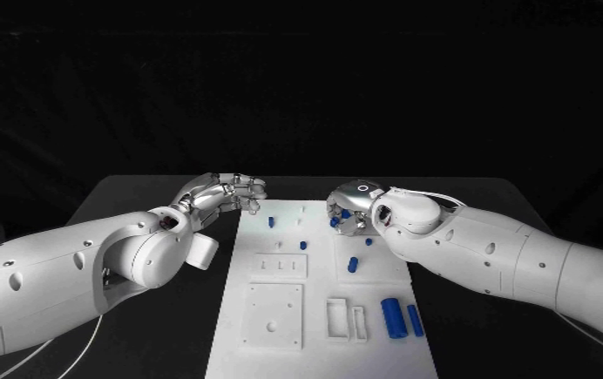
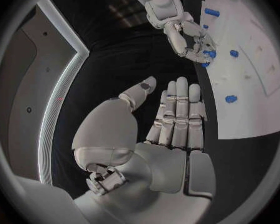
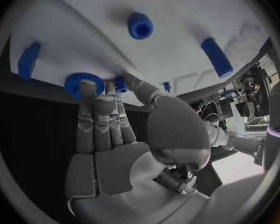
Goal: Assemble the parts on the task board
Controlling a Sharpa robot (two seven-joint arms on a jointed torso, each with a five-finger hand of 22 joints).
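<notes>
The white task board [image 1: 321, 309] lies in the middle of the black table, with several small blue parts on it. My right hand [image 1: 353, 208] hangs over the board's far right edge. Its thumb and a finger are around a small blue piece [image 3: 120, 83], not yet closed on it, and another fingertip touches a blue gear [image 3: 74, 82] beside it. The left wrist view shows that hand [image 2: 189, 37] curled over the blue pieces [image 2: 207, 55]. My left hand [image 1: 226, 192] hovers off the board's far left corner. Its fingers [image 2: 180, 112] lie straight, side by side, with the thumb apart, and hold nothing.
Blue pegs stand at the far left [image 1: 272, 221], the middle [image 1: 303, 245] and right of middle [image 1: 353, 264] of the board. Two longer blue cylinders [image 1: 393, 317] lie near its front right corner. White raised blocks [image 1: 275, 313] sit in its front half. Black table flanks the board.
</notes>
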